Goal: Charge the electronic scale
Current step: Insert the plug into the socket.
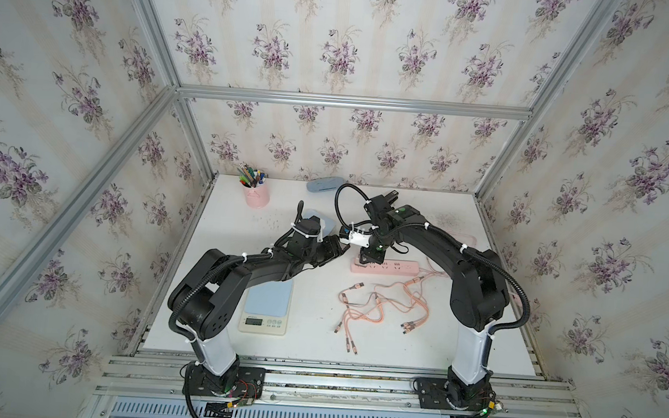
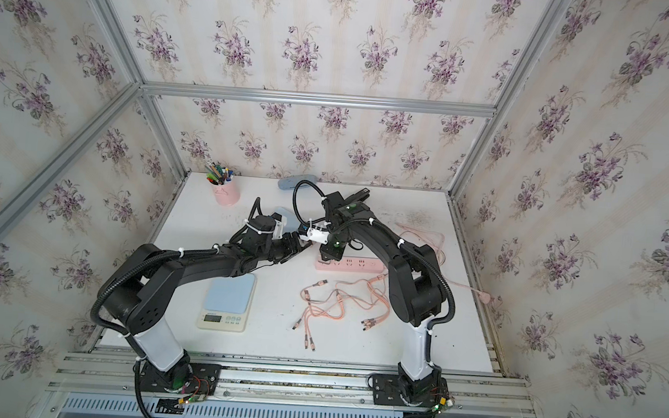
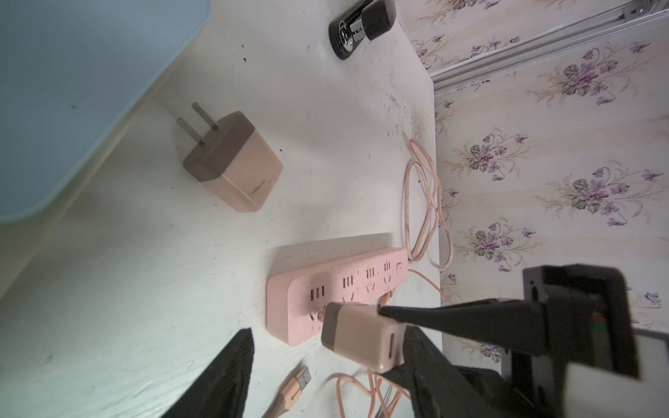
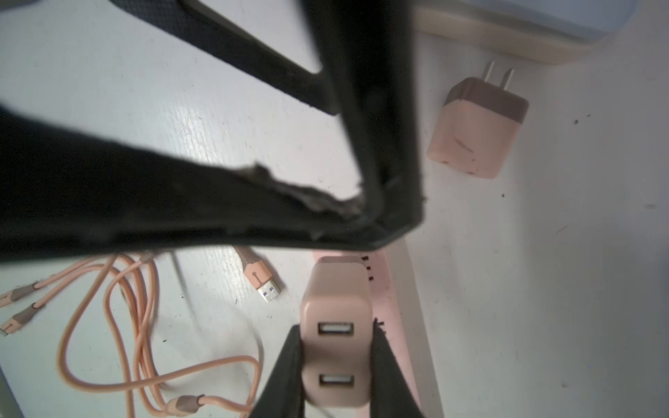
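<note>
Charger (image 4: 336,300) in right pincer (image 4: 336,336) aims prongs at power strip (image 3: 307,289).

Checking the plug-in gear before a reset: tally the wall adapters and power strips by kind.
Wall adapters: 2 (held adapter in the right end effector, loose adapter lying flat)
Power strips: 1 (the pink power strip)
Total: 3
</note>
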{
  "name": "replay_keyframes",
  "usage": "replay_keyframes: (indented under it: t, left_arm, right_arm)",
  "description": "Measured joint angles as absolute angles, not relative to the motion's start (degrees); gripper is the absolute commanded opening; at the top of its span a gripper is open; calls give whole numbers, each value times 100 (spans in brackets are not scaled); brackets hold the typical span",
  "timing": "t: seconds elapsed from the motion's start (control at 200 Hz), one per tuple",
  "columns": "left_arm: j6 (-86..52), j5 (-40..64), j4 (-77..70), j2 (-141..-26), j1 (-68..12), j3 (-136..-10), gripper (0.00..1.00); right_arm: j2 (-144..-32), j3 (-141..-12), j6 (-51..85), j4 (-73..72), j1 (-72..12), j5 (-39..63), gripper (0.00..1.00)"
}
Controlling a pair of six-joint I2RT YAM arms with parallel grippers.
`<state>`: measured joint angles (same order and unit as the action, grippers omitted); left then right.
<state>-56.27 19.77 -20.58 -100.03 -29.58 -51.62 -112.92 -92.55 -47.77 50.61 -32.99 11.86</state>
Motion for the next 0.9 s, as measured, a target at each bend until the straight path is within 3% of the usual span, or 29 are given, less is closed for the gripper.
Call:
replay_keyframes:
  t: [0.899]
  left_arm:
    - [-6219, 1791, -1994, -10130, -3148, -5186, 64]
  right_arm:
    - [-11240, -9000, -5207, 4525, -3247, 1310, 0]
